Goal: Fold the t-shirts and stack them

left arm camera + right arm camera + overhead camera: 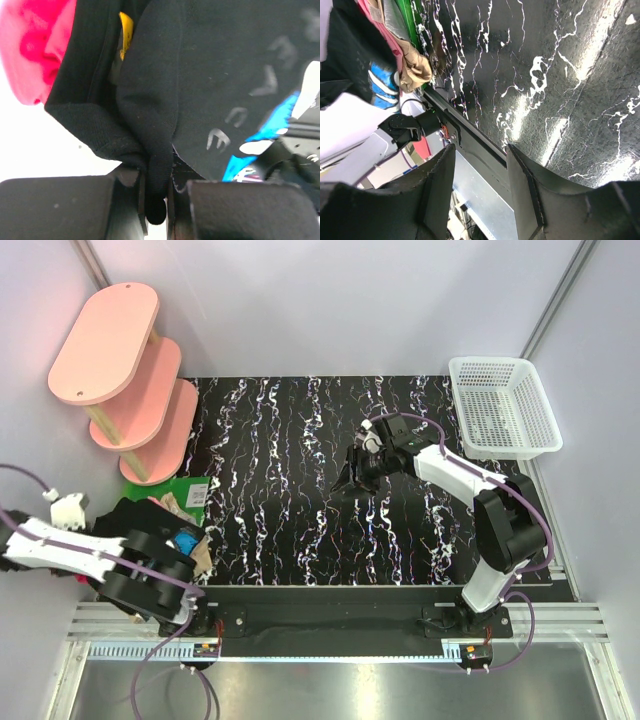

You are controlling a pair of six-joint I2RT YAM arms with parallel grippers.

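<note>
Top view: tee pile [140, 515] sat at near-left corner of counter [280, 460], under L arm.

Left claw [156, 197]: jaws narrow, pinching a fold of black tee [200, 75]; cloth hung down betw. the two fingers.

Pink tee [35, 50] bunched just beside the black one, on its left in wrist view.

Writing: yellow tag [126, 30] at black tee's seam, no text readable. Pale grey marks [270, 82] on the black cloth, chevron-like, not legible as words. Blue-white print [272, 125] beside them, partly hidden.

Tan tee [415, 67] visible in pile from R wrist cam.

Right claw [480, 195]: jaws apart, nothing betw. them, over mid-counter, well apart from pile.

Green packet [180, 490] just far of pile; white label [198, 492] too small to read.

Pink shelf [120, 380] far left, white basket [503, 408] far right.
</note>
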